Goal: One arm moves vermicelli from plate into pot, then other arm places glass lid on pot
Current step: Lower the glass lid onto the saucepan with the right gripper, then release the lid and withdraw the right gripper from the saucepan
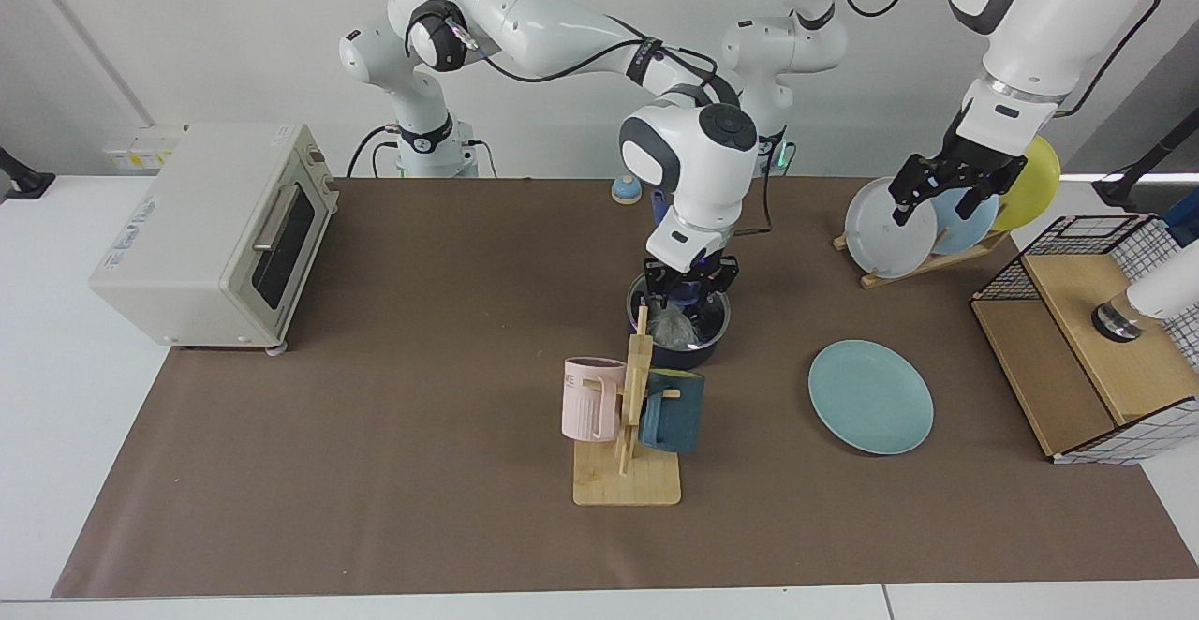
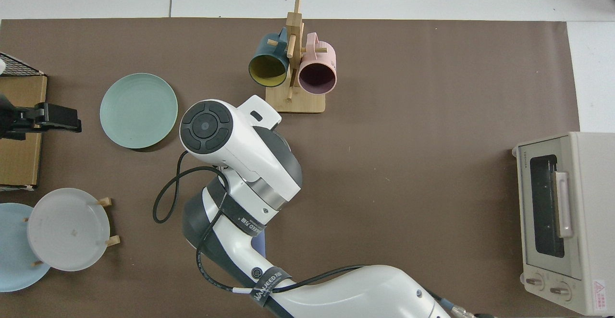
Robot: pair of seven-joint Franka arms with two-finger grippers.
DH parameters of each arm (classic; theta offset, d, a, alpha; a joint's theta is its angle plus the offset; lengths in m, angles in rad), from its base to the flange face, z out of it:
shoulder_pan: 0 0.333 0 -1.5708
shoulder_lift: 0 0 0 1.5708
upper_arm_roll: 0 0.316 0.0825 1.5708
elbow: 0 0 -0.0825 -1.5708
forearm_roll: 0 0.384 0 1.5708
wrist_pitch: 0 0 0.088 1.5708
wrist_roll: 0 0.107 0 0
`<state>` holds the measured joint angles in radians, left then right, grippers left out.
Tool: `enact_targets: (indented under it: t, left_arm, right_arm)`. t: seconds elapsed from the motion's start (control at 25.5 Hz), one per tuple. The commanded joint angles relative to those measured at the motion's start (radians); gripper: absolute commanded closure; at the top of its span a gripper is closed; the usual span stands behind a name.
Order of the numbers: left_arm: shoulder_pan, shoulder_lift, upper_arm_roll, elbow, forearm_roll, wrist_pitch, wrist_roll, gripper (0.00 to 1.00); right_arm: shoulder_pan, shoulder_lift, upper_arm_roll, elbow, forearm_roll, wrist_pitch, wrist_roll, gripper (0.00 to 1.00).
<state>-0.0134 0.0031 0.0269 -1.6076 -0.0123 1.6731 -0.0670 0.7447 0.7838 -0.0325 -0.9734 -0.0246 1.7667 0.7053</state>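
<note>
Over the pot (image 1: 679, 325) at mid-tabletop (image 1: 421, 433), the right pincer (image 1: 690, 288) grips the glass lid (image 1: 688, 316) covering the vermicelli (image 1: 671, 328). The left pincer (image 1: 946, 191) waits, released, by the plate rack (image 1: 923, 264); the plate (image 1: 870, 396) lies bare. The pot's handle shows behind the right pincer.

Mug rack (image 1: 629, 414) stands just beside pot (image 1: 681, 320); plate (image 1: 870, 396) lies unobstructed.

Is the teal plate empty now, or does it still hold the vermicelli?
Empty. The teal plate shows only bare surface in both views, and the vermicelli lies in the pot, under the right gripper.
</note>
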Motion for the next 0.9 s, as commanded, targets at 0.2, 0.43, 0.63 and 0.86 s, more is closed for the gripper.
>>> enact_targets:
  t: [0.2,0.43,0.63,0.86]
  left_arm:
    - [-0.014,-0.011,0.013,0.002,-0.005,-0.02,0.012,0.0]
    - [-0.014,-0.011,0.013,0.002,-0.005,-0.02,0.012,0.0]
    - [-0.013,-0.011,0.013,0.002,-0.005,-0.02,0.012,0.0]
    - [-0.013,-0.012,0.013,0.002,-0.005,-0.02,0.012,0.0]
  right_arm:
    - [-0.002,-0.021,0.003,-0.016,0.002,-0.012,0.013,0.0]
    - [-0.018,-0.07,0.002,-0.016,0.008,-0.012,0.013,0.0]
    - [-0.041,-0.155,-0.009,-0.051,-0.003,-0.064,0.013,0.0]
    - [-0.114,-0.326,-0.029,-0.166,-0.008,-0.133,-0.015,0.0]
